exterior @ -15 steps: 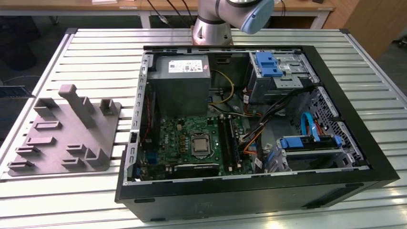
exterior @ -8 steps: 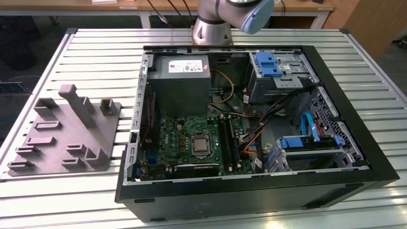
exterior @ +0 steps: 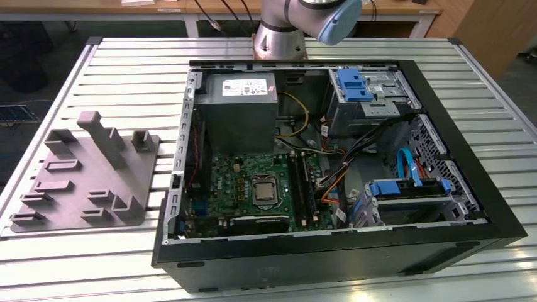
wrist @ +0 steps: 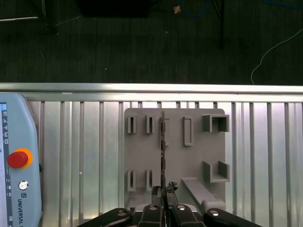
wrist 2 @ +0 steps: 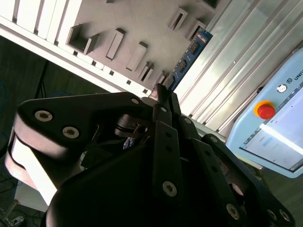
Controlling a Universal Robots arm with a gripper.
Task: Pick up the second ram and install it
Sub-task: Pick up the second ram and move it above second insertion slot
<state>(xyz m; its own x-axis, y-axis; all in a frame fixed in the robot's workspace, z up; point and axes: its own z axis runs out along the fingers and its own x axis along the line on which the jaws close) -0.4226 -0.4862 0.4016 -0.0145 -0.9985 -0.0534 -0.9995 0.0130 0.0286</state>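
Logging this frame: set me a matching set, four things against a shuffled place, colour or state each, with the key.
1 second ram
2 grey plate
3 pendant button
4 power supply box

A red
B inside the case
C gripped by the tool
D on the table, outside the case

Pairs: 1-C, 2-D, 3-A, 4-B

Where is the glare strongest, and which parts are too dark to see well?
Second wrist view: glare whitens the table, and the gripper holding the memory stick looks almost black. First wrist view: the floor past the table is dark. Exterior view: even light.
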